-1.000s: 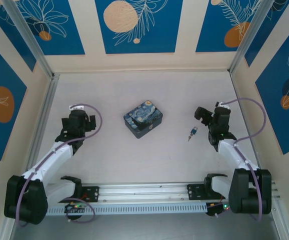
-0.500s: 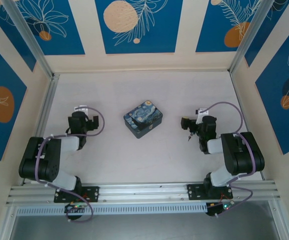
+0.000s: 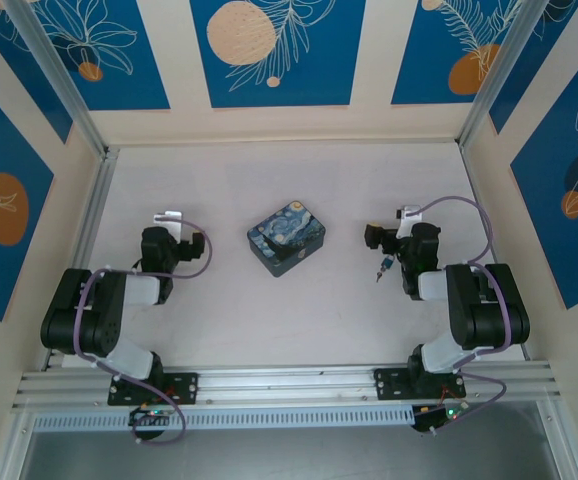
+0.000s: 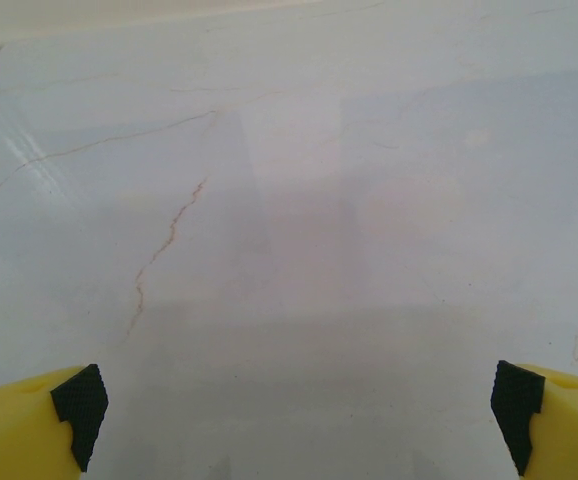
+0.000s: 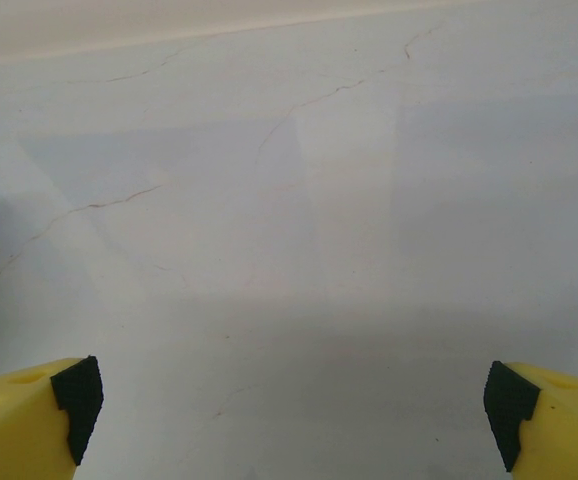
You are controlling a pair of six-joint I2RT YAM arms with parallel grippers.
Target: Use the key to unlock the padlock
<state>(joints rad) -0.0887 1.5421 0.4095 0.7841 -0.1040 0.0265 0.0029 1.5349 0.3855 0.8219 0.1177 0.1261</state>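
- left gripper (image 4: pixel 299 425): jaws spread wide, nothing between them, bare table (image 4: pixel 299 200) beneath.
- painted tin (image 3: pixel 286 238): well off to its right.
- padlock (image 3: pixel 387 262) and key (image 3: pixel 379 275): just beside the right gripper (image 5: pixel 289 420), on its base-ward side; seemingly touching each other, too small to be sure.
- right gripper: jaws wide, empty.

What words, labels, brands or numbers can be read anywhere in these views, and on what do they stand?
No text can be read in any view.
painted tin: a swirling night-sky picture, no legible words.
wall panels: leaf and circle patterns, no lettering.
padlock: too small to show any marking.
table: faint veins, no print.
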